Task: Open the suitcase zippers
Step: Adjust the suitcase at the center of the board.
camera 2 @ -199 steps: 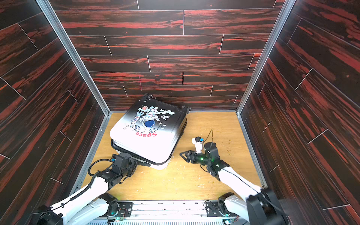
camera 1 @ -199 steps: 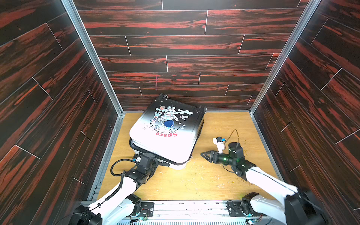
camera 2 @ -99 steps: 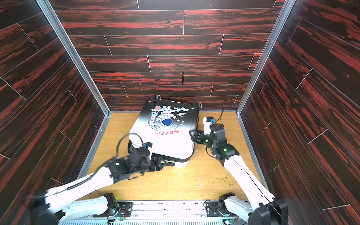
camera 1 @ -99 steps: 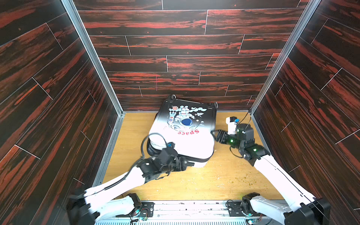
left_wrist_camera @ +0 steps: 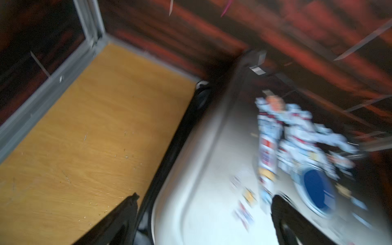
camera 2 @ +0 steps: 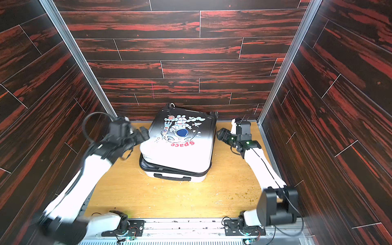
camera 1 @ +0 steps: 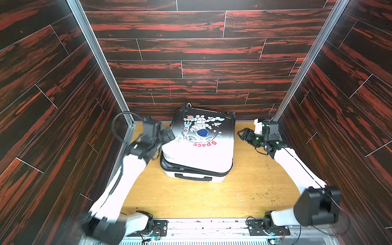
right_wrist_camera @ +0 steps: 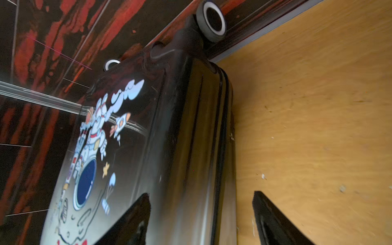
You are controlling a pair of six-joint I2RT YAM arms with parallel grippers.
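Arms flank the suitcase, left tool and right tool both spread.

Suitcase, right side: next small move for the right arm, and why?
Probably ease the right gripper in to the zippers along the suitcase side: its jaws stand open, clear of the shell, and that seam looks shut while the near edge gapes. No pull tab shows.
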